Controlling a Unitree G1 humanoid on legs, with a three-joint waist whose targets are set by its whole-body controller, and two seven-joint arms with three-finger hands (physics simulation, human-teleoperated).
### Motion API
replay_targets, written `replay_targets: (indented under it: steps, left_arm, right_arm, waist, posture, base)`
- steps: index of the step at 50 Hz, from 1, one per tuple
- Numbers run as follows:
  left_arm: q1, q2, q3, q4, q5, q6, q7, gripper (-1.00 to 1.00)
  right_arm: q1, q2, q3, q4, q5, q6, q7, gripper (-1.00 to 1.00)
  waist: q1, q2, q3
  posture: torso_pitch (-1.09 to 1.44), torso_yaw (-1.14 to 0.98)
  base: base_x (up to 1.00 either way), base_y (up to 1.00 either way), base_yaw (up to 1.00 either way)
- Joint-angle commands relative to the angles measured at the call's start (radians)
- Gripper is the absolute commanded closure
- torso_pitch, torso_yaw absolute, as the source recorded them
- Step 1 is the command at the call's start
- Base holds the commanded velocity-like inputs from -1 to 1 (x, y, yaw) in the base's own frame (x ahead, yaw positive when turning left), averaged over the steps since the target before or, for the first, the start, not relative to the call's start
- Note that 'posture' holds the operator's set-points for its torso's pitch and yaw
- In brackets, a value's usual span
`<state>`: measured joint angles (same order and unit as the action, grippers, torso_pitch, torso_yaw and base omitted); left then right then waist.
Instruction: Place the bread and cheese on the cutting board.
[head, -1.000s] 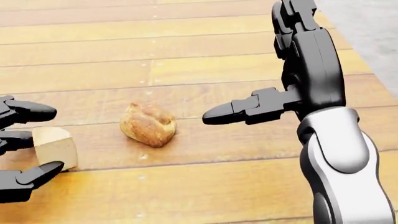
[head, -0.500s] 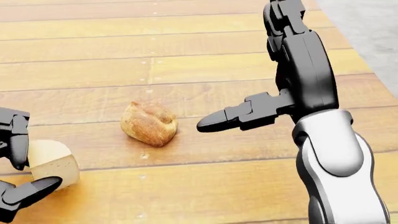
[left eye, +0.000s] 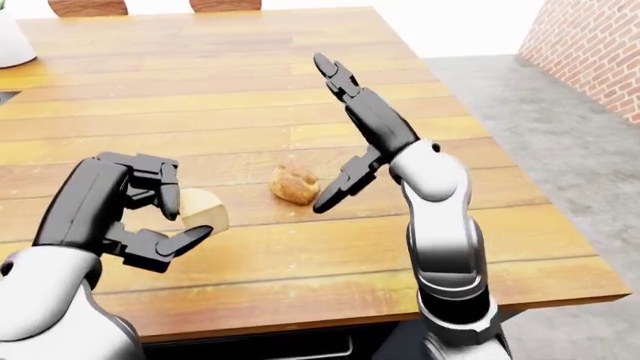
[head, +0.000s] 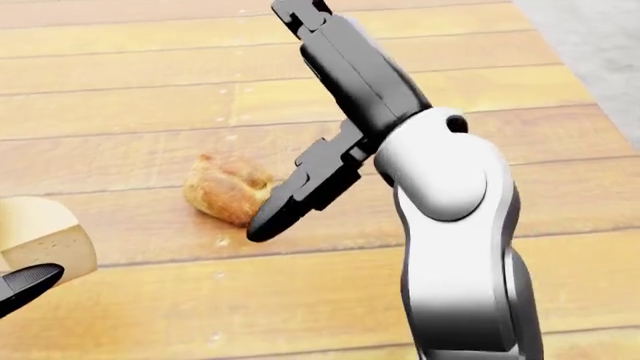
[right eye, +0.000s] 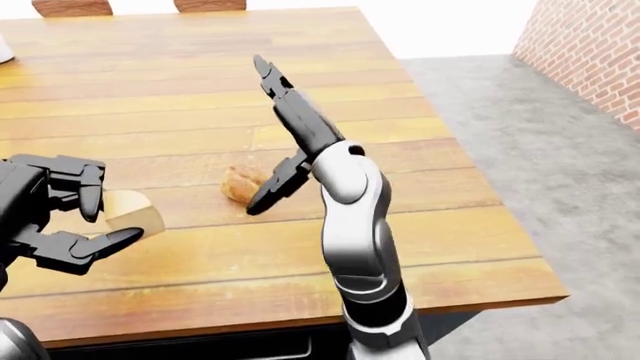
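Note:
A brown bread roll (left eye: 293, 184) lies on the wooden table (left eye: 230, 97). My right hand (left eye: 352, 127) is open above and to the right of it, fingers stretched up-left, thumb tip (head: 268, 223) down beside the roll's right edge. My left hand (left eye: 150, 214) is curled round a pale cheese wedge (left eye: 203, 211), fingers over its top and thumb (head: 25, 285) under it, left of the roll. No cutting board shows in any view.
A white object (left eye: 10, 41) stands at the table's top left, and two chair backs (left eye: 88, 6) show beyond the top edge. The table's right edge drops to grey floor (left eye: 560, 135), with a brick wall (left eye: 600, 52) at the far right.
My right arm has swung left and tilted over, bringing its thumb down beside the roll. My left hand has kept hold of the cheese and drawn it toward the head view's left edge.

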<state>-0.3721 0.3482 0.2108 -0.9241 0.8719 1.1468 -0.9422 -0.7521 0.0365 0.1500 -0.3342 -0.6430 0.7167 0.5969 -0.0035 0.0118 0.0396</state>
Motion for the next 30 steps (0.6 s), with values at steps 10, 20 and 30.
replay_targets:
  steps: [10, 20, 30]
  left_arm:
    - [-0.006, -0.004, 0.011, -0.018, 0.000, -0.038, 0.020, 1.00]
    - [-0.006, 0.002, 0.017, -0.022, -0.002, -0.034, 0.013, 1.00]
    - [0.004, -0.002, 0.020, -0.023, -0.007, -0.041, 0.018, 1.00]
  right_arm:
    - [-0.047, 0.118, 0.043, 0.064, -0.149, -0.039, 0.084, -1.00]
    - [0.021, 0.164, 0.068, 0.117, -0.216, -0.053, 0.104, -1.00]
    - [0.051, 0.180, 0.080, 0.138, -0.314, -0.061, 0.158, -1.00]
  waist:
    - [-0.001, 0.014, -0.024]
    - [-0.001, 0.016, -0.028]
    - [-0.001, 0.018, -0.027]
  posture:
    - [0.00, 0.00]
    - [0.00, 0.00]
    - [0.00, 0.00]
  base:
    - [0.00, 0.00, 0.00]
    - [0.00, 0.00, 0.00]
    - [0.00, 0.00, 0.00]
